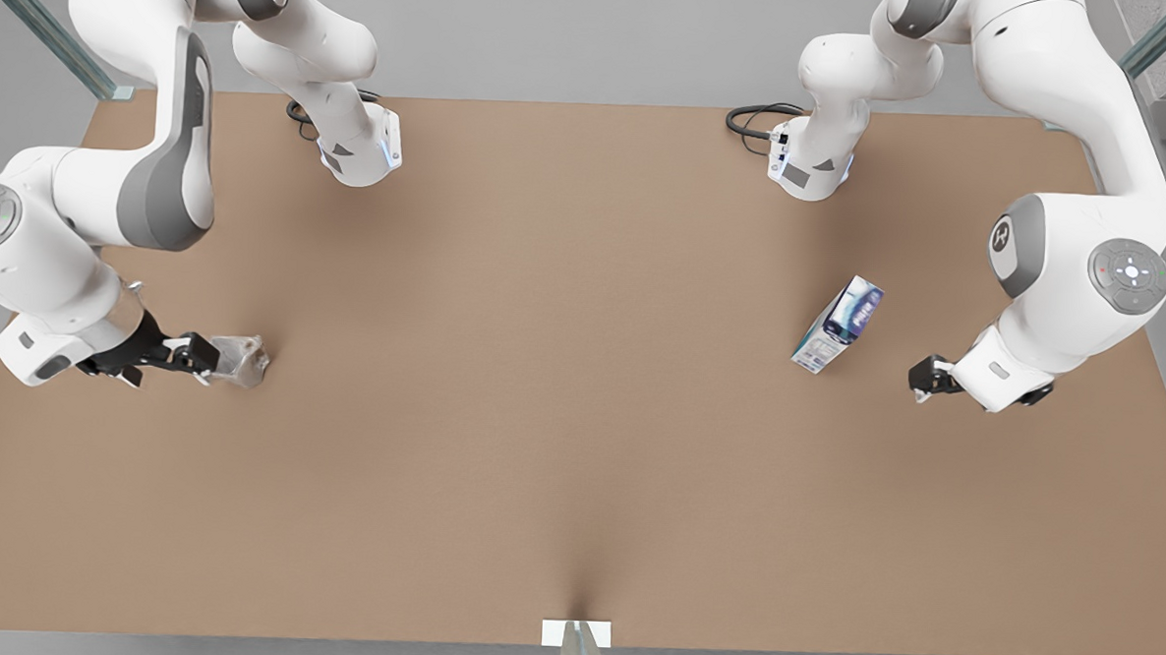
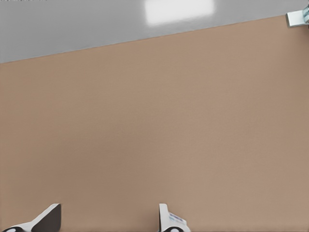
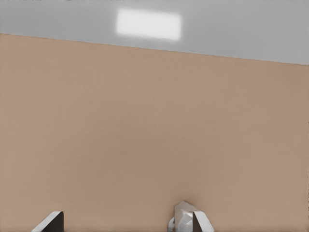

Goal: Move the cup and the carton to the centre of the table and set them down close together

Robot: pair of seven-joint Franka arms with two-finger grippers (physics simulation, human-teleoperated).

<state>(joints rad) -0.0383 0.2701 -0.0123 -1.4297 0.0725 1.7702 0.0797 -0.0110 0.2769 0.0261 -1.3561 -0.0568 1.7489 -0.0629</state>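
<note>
The translucent cup (image 1: 244, 360) stands on the brown table (image 1: 561, 386) near the front view's left edge. My right gripper (image 1: 210, 356) reaches it from the left and is open, with the cup (image 3: 185, 220) close against one fingertip (image 3: 203, 223). The white and blue carton (image 1: 840, 324) stands at the front view's right. My left gripper (image 1: 920, 379) hovers open a short way to the carton's right and nearer the front edge, not touching it. In the left wrist view the left gripper (image 2: 108, 220) has a white sliver with blue print (image 2: 177, 221) beside one fingertip; I cannot tell whether it is the carton.
Both arm bases (image 1: 359, 150) (image 1: 811, 165) with black cables sit at the table's back edge. A white bracket (image 1: 576, 632) is fixed at the middle of the front edge and appears as a bracket (image 2: 297, 18) in the left wrist view. Bare tabletop spans the middle.
</note>
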